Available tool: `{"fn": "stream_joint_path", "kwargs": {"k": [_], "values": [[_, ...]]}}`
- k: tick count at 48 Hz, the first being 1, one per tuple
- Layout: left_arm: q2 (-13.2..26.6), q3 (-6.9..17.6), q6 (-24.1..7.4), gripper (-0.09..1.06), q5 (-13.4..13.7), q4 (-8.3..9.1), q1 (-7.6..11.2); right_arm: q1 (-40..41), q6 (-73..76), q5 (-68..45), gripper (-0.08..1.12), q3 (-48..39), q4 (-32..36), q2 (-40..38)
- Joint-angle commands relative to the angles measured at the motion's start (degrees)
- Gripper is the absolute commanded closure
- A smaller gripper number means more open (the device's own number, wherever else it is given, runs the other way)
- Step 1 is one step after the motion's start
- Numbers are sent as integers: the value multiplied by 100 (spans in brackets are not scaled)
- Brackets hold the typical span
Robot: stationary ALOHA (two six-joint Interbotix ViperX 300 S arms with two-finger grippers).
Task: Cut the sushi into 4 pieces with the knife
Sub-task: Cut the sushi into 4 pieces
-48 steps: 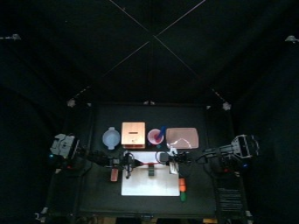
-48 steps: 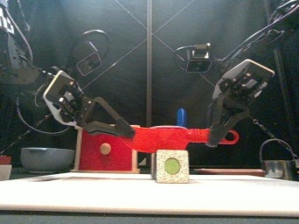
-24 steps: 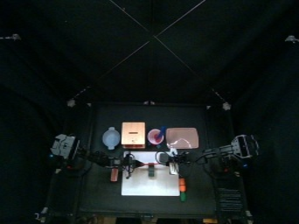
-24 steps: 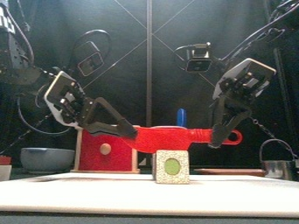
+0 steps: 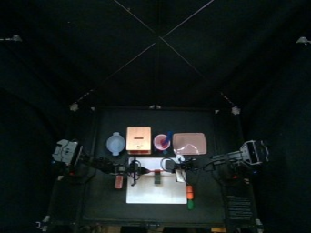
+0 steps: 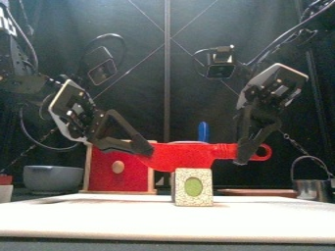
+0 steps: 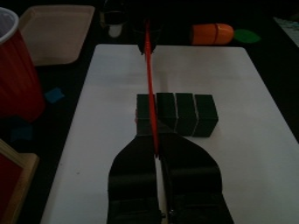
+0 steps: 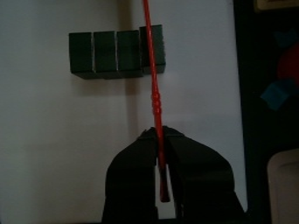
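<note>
From the front, the sushi roll is showing only its end face, sitting on the white cutting board. My left tool and right tool are both clenching the red knife level over the roll; I cannot tell whether it is touching. A blue knife is poking up behind it, and an orange toy is lying off the board's end.

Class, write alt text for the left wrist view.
The left end effector grips a red toy knife stretched over the dark green sushi roll on a white cutting board. A red cup and pink tray lie beside the board.
</note>
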State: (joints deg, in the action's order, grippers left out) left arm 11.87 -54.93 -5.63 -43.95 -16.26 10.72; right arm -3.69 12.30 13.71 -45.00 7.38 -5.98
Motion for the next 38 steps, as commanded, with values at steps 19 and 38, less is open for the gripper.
{"fn": "stream_joint_path", "kwargs": {"k": [19,38], "values": [[-369,26,-97,83,158,0,9,-44,9,-62,93,185,88,-519],[-404,26,-193,82,158,0,9,-105,18,-70,93,70,18,-448]]}}
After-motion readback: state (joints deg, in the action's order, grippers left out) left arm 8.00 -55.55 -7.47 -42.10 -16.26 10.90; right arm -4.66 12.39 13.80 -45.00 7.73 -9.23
